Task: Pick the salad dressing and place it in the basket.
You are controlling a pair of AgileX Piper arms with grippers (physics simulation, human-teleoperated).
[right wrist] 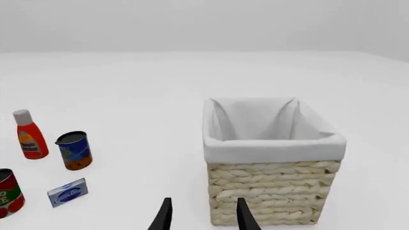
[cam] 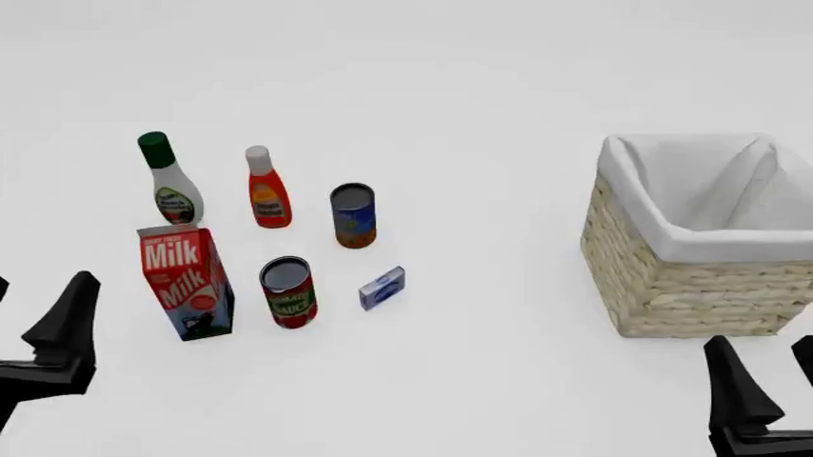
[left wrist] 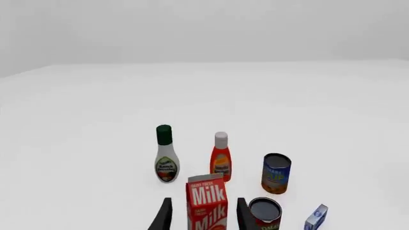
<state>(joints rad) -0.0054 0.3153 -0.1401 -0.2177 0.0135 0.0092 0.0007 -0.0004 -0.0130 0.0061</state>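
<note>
The salad dressing (cam: 168, 181), a white bottle with a dark green cap, stands upright at the far left of the grocery group; the left wrist view shows it (left wrist: 166, 155) beyond the milk carton. The basket (cam: 661, 276), tan wicker with a white lining, sits at the right and looks empty (right wrist: 275, 191). My left gripper (cam: 32, 319) hangs open at the near left, short of the milk carton and well short of the bottle. My right gripper (cam: 771, 381) is open at the near right, just in front of the basket. Neither gripper holds anything.
Around the dressing stand a red bottle with a white cap (cam: 266, 190), a blue can (cam: 353, 215), a red can (cam: 288, 291), a milk carton (cam: 186, 281) and a small blue box (cam: 381, 288). The milk carton (left wrist: 208, 203) stands between my left gripper and the dressing.
</note>
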